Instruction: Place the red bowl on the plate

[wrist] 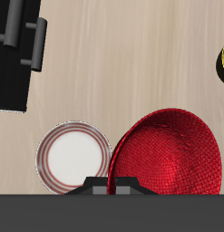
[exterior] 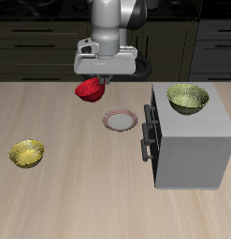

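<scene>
- We see the red bowl (exterior: 89,90) hanging in the air under the end effector (exterior: 101,82), clear of the table (exterior: 70,187) and tipped to one side rather than level.
- That tilt, we judge, comes from a grip on the rim alone, which lets the rest of the bowl sag away from the grasp.
- The plate (exterior: 119,120) lies flat and bare on the table, nearer the front edge than the bowl and just beside the grey cabinet (exterior: 192,149).
- In the wrist view the red bowl (wrist: 168,154) sits beside the plate (wrist: 73,159), their outlines nearly meeting, so we take it that the bowl is not yet centred over its target.
- We read the end effector as clamped on the bowl's rim, since nothing else holds the bowl up; the fingers themselves are hidden behind the wrist housing and the bowl, so we cannot say how wide they stand.
- One yellow-green bowl (exterior: 188,98) rests on top of the cabinet, another yellow-green bowl (exterior: 26,153) sits on the table well apart from the plate; neither is touched.
</scene>
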Available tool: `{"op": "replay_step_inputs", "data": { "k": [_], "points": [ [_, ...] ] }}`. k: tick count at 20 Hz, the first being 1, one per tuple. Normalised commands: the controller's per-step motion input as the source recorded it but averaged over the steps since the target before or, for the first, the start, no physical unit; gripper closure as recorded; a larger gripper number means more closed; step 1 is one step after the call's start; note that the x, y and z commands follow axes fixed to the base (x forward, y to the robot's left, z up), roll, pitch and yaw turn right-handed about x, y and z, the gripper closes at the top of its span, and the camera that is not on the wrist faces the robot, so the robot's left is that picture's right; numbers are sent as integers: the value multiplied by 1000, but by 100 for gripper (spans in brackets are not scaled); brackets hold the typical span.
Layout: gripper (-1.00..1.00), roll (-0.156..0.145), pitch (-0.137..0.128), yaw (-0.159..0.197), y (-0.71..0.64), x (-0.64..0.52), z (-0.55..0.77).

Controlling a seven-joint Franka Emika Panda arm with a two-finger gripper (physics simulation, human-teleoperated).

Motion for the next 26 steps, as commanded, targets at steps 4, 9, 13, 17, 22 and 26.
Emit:
{"op": "replay_step_inputs", "data": {
  "k": [4, 9, 13, 17, 22, 26],
  "points": [
    [100, -3, -13, -31, 68, -287, -51],
    [100, -3, 2, -20, 21, -238, -94],
    [100, -21, -5, -16, -3, -23, 18],
    [100, 19, -2, 36, 142, 122, -39],
    [100, 16, -15, -8, 158, 130, 63],
    [100, 18, 29, -22, 166, 120, -121]
  ]
}}
